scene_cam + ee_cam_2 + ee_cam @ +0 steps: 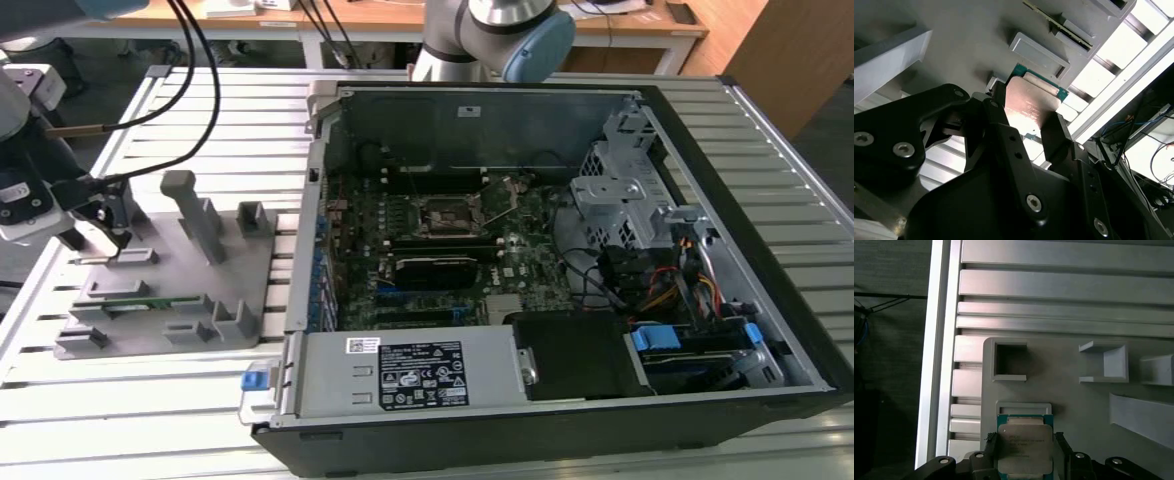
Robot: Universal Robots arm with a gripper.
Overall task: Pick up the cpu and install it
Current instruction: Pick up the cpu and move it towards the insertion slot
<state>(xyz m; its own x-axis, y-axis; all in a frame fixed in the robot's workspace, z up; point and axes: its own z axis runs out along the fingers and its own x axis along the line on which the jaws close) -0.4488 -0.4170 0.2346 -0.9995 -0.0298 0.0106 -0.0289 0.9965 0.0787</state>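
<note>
The cpu [1025, 447], a flat square chip with a silvery top and a green rim, sits between the two black fingers of my gripper [1025, 440]. In the second wrist view the cpu [1031, 102] is clamped on two sides by the gripper [1026, 117], just off a shallow rectangular pocket [1039, 50] of the grey fixture plate. In the exterior view the gripper [96, 235] hangs over that plate [174, 270] at the exterior view's left. The black square socket [447, 215] lies on the motherboard inside the open computer case, well off towards the exterior view's right.
Upright grey posts [200, 215] and blocks stand on the fixture plate, and a narrow green strip [140, 300] lies near its front. The case wall [314, 200] rises between plate and motherboard. Black cables [187, 60] hang above the plate. The arm's base [494, 40] stands behind the case.
</note>
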